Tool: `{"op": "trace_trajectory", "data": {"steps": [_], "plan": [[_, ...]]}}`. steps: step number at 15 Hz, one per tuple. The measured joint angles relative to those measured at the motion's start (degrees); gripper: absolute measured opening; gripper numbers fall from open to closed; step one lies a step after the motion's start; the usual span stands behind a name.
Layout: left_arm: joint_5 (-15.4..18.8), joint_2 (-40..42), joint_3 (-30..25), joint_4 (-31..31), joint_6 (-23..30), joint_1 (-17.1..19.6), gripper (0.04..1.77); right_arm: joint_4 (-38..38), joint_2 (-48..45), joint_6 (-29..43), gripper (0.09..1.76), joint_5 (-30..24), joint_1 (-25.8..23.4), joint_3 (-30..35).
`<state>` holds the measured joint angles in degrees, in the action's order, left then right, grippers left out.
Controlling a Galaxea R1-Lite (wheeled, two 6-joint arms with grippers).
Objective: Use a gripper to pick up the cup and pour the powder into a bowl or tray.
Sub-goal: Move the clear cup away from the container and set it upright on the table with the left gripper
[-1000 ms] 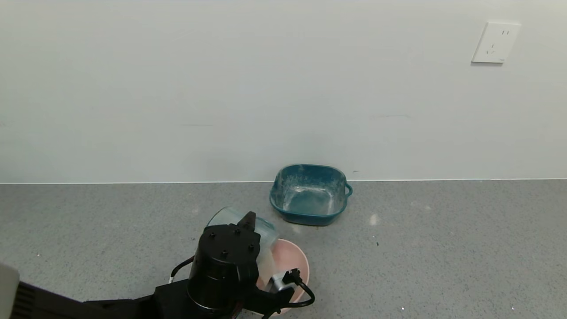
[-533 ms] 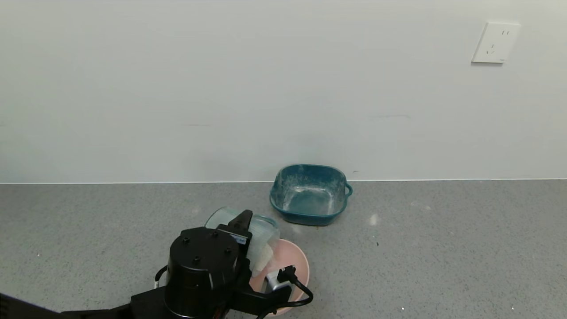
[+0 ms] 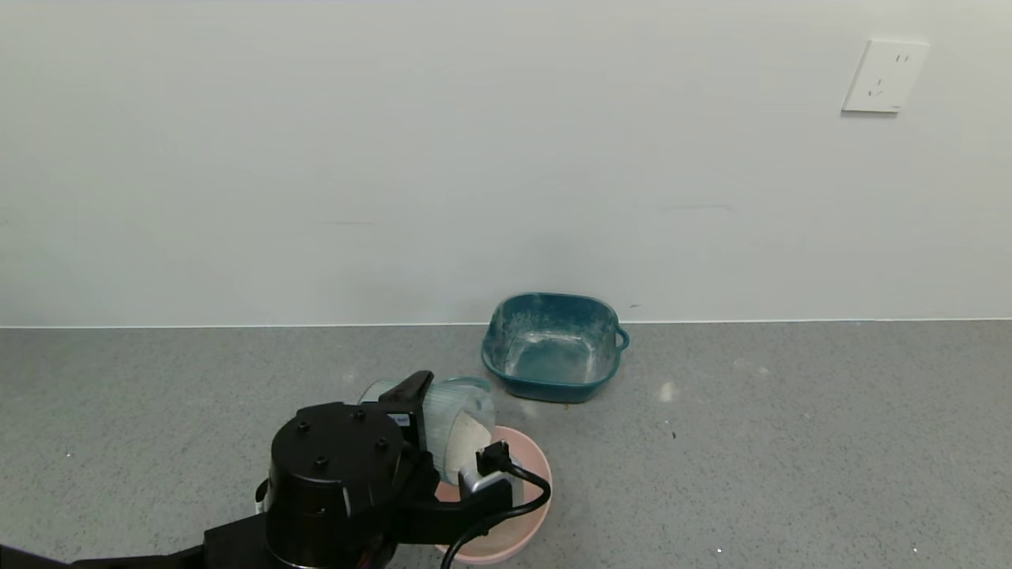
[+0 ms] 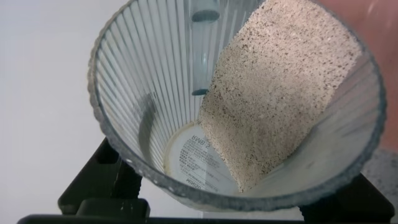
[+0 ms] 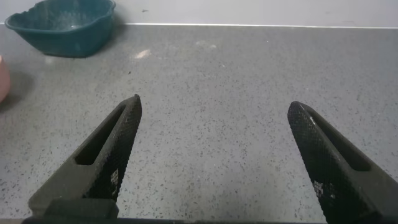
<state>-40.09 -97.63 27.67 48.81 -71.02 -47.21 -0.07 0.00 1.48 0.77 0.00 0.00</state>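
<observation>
My left gripper (image 3: 427,423) is shut on the cup (image 3: 455,415), a clear ribbed tumbler. It holds the cup tipped almost on its side, with the mouth over the far-left part of the pink bowl (image 3: 528,474). In the left wrist view the cup (image 4: 143,93) fills the frame. The powder (image 4: 280,93) lies as a grainy slab along the low wall and reaches up to the rim. The powder also shows pale through the cup wall in the head view (image 3: 468,433). The arm hides much of the bowl's inside. My right gripper (image 5: 214,109) is open and empty above bare counter.
A teal tray (image 3: 551,345) with a dusty white film stands by the wall behind the bowl, and it also shows in the right wrist view (image 5: 62,28). A wall outlet (image 3: 884,77) is at the upper right. The grey speckled counter (image 3: 791,442) stretches right.
My left wrist has shifted left and rolled back a little. The cup has begun to tip back upright, and the powder now sits against the cup's mouth end.
</observation>
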Motion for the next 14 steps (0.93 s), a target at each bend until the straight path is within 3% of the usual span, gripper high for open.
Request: {"op": "trace_trajectory", "data": {"steps": [7,14], "plan": [[5.7,0.8,0.0,0.1,10.5,1.2,1.33,0.0,0.0,0.0,1.71,0.0,0.0,0.0],[6.4,2.5,0.9,0.0,25.0,4.2,1.33,0.0,0.0,0.0,1.71,0.0,0.0,0.0]]}}
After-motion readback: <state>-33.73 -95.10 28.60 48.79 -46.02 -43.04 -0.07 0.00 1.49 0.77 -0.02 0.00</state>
